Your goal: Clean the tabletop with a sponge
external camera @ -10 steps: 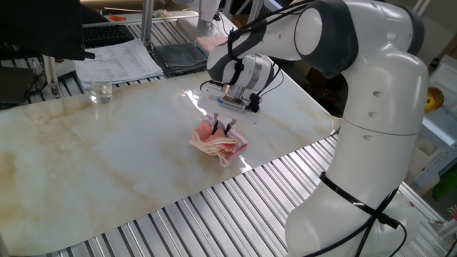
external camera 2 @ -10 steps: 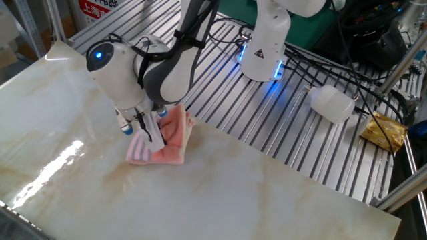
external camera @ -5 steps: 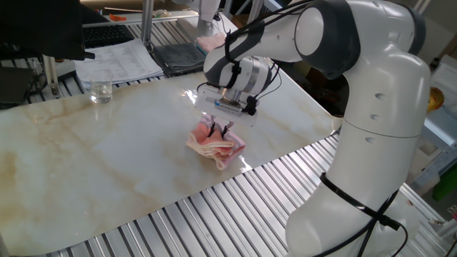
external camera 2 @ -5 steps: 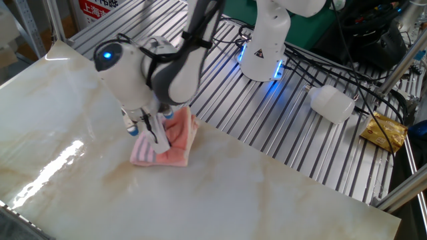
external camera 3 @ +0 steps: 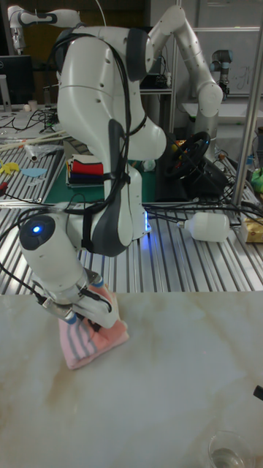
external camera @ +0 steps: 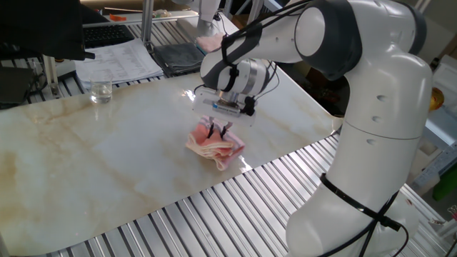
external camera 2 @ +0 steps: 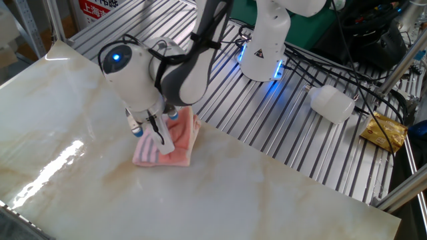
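Two fingers of the gripper pinch the cloth near the tabletop's edge by the ribbed metal slats; broad bare marble stretches toward the glass.

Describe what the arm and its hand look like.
The arm is glossy white with rounded shells and dark grey joint sections. Black cables run along it. A blue light glows on the wrist housing. The hand is a white block with two thin dark fingers.
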### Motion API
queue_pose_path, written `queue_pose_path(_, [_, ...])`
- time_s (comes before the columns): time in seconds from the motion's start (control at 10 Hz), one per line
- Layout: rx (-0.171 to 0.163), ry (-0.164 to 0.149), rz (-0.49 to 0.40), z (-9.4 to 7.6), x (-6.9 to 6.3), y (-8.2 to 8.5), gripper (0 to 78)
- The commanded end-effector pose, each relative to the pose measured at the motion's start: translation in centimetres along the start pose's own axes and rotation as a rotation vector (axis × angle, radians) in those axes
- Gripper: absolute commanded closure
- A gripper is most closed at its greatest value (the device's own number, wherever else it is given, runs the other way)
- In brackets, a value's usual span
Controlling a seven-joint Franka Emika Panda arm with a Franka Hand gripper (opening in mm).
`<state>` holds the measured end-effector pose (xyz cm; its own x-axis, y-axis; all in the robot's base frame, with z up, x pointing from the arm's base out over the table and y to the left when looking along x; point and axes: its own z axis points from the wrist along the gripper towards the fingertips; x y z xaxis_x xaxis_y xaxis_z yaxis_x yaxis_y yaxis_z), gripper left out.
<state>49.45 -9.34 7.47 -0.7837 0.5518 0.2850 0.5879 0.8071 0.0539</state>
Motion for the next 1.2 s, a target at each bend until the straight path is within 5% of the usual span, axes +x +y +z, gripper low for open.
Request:
queue_pose_path(0.1, [0.031,-0.032,-0.072,-3.4,-1.7,0.3,76.4])
queue_pose_path(0.8, [0.022,-0.07,-0.221,-7.4,-2.6,-0.4,76.4])
queue_pose_path(1.2, [0.032,-0.074,-0.288,-6.7,-2.1,0.0,76.4])
